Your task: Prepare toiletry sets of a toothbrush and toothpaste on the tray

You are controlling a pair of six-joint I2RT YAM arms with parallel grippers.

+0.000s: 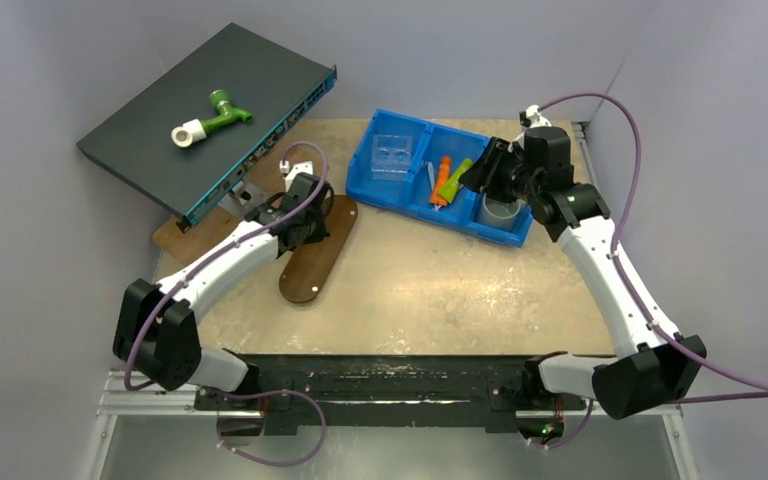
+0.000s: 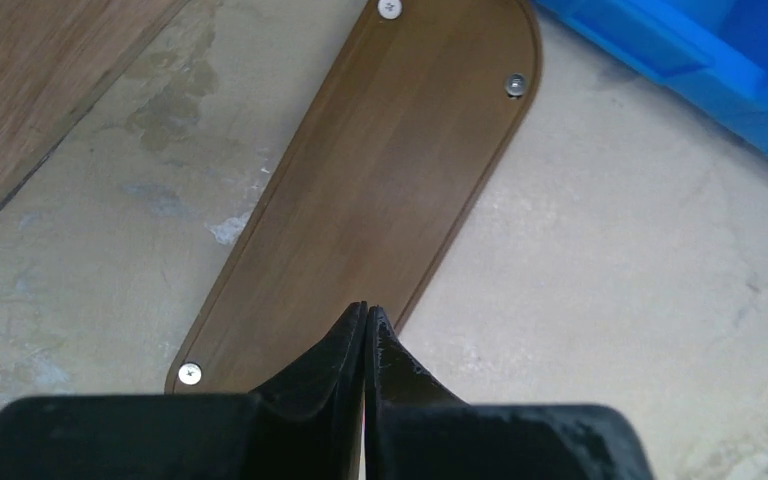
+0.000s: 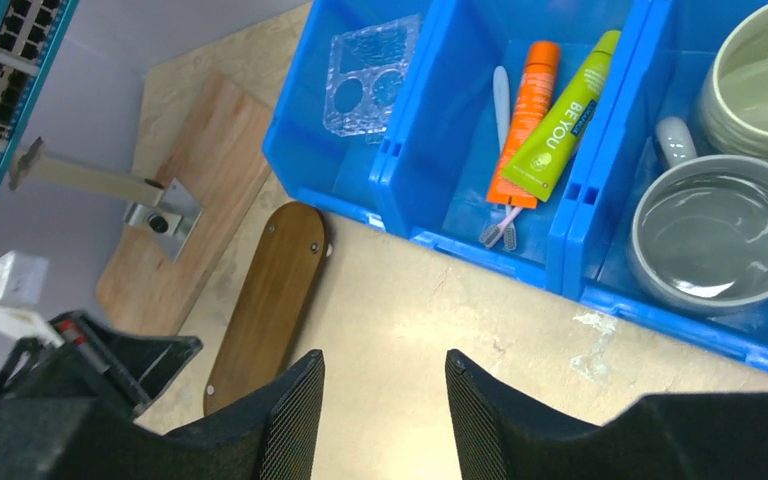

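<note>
Nothing is done yet: the tray (image 2: 380, 190) lies bare toward the left edge of the tabletop, while the orange tube (image 3: 527, 110), the lime-green tube (image 3: 560, 115) and the toothbrushes (image 3: 501, 100) all lie in the middle compartment of the blue bin (image 3: 480, 250) near the far edge. The left gripper (image 2: 365, 330) is closed on nothing above the tray, and the right gripper (image 3: 385, 400) is open and empty just before the bin, so I judge all 4 things are left to move.

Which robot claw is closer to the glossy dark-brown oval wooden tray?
Left. The left gripper hangs directly over the dark-brown oval tray. The right gripper is across the table by the blue plastic bin.
</note>
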